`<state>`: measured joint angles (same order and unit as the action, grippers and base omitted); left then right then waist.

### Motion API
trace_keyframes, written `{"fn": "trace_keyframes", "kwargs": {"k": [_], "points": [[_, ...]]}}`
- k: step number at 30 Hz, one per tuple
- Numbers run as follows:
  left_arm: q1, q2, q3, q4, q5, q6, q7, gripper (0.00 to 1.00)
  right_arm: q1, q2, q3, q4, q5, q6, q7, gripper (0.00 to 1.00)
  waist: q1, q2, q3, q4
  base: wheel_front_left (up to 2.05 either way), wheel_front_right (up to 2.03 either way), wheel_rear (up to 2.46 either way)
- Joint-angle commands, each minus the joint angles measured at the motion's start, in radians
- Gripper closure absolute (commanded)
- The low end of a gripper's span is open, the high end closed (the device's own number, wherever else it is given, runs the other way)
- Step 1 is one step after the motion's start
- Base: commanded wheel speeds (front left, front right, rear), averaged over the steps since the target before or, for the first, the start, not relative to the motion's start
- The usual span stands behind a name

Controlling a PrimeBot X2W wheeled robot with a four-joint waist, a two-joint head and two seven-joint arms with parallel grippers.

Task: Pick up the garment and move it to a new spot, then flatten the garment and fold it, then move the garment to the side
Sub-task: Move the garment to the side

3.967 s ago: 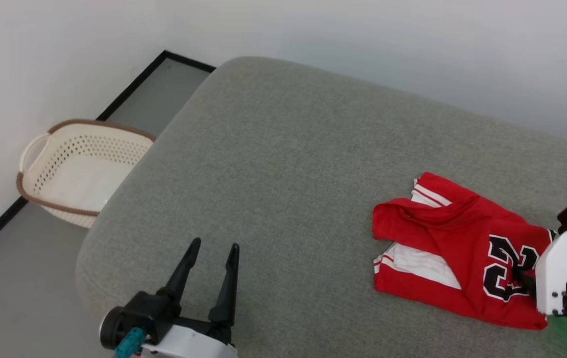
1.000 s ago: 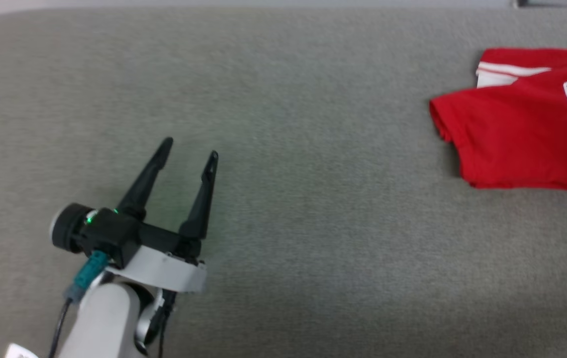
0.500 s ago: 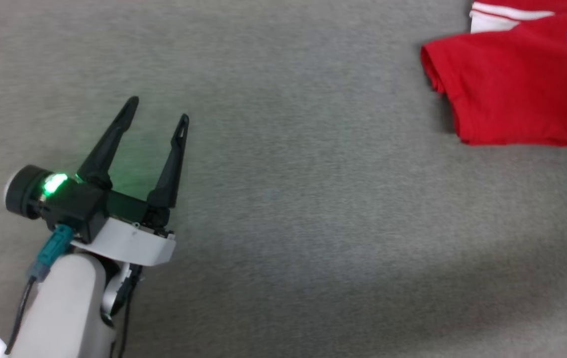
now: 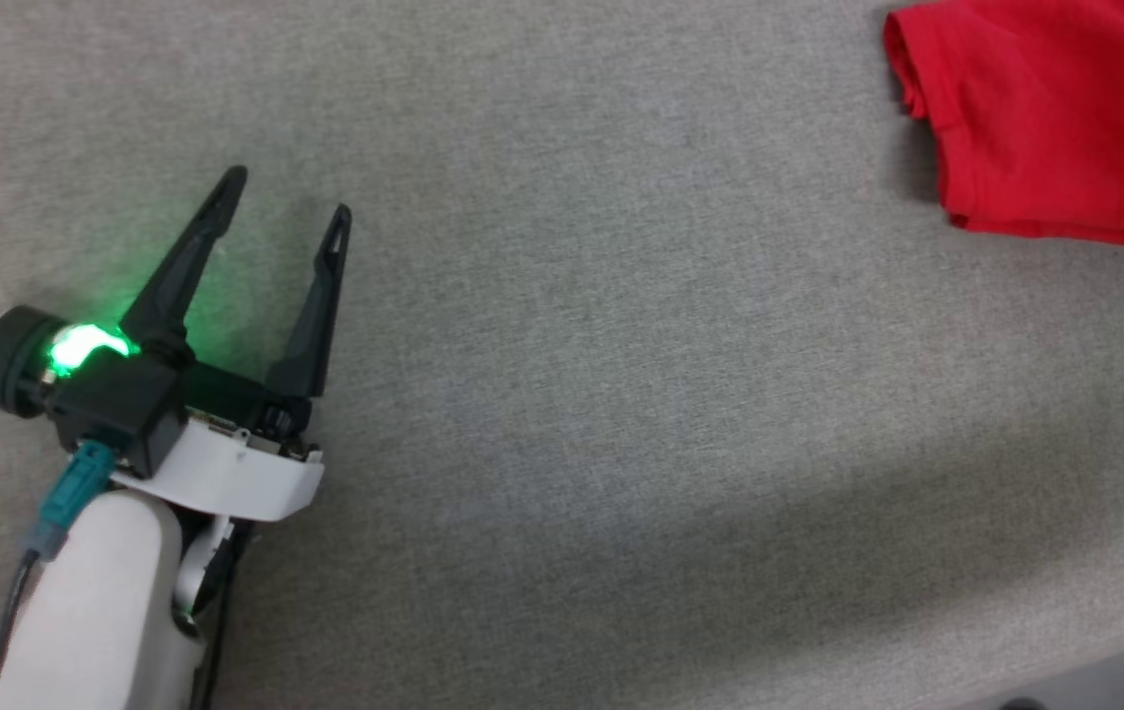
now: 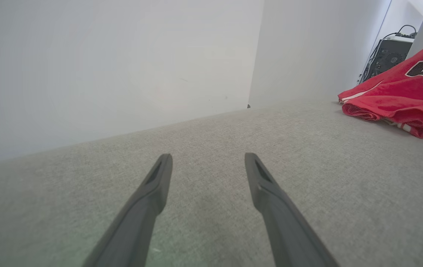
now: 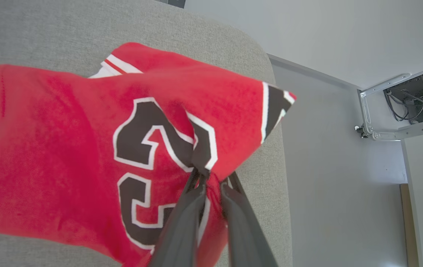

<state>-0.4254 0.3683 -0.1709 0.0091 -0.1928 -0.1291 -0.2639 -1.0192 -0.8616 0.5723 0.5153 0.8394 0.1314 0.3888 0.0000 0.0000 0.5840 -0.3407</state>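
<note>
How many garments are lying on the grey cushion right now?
1: a red shirt at the upper right of the head view, pinched by the right gripper. Others could lie outside the views.

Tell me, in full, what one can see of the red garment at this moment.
The garment is a bright red shirt of soft cloth, with large black numerals edged in white and red-and-white striped trim beside a white part. It lies rumpled, in folds, on the grey fabric surface, near its rounded end. The right gripper is shut on a raised pinch of cloth at the numerals.
</note>
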Motion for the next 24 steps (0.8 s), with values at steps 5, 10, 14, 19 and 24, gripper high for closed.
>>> {"fn": "trace_keyframes", "kwargs": {"k": [5,10,14,19,24], "points": [[0.003,0.006,-0.005,0.010,0.005,-0.002,0.001,0.00,-0.018,-0.034,0.021,-0.018,-0.003,-0.002,0.006,1.00,0.0000,0.0000,0.020,-0.023,0.00,0.00,0.00],[0.002,0.009,-0.012,0.007,0.008,-0.002,0.001,0.00,-0.025,-0.070,0.037,-0.033,-0.007,-0.002,0.014,1.00,0.0000,0.0000,0.029,-0.032,0.00,0.00,0.00],[0.002,0.012,-0.015,0.005,0.006,-0.002,0.001,0.00,-0.038,-0.108,0.057,-0.039,-0.026,-0.002,0.024,1.00,0.0000,0.0000,0.036,-0.034,0.00,0.00,0.00],[0.000,0.009,-0.023,0.003,0.002,-0.002,0.002,0.00,-0.044,-0.096,0.094,-0.027,-0.049,-0.002,0.040,1.00,0.0000,0.0000,0.044,-0.028,0.00,0.00,0.00],[-0.003,0.004,-0.034,0.010,-0.002,-0.002,0.002,0.00,-0.059,-0.061,0.135,0.015,-0.069,-0.002,0.065,1.00,0.0000,0.0000,0.050,-0.009,0.00,0.00,0.00]]}}
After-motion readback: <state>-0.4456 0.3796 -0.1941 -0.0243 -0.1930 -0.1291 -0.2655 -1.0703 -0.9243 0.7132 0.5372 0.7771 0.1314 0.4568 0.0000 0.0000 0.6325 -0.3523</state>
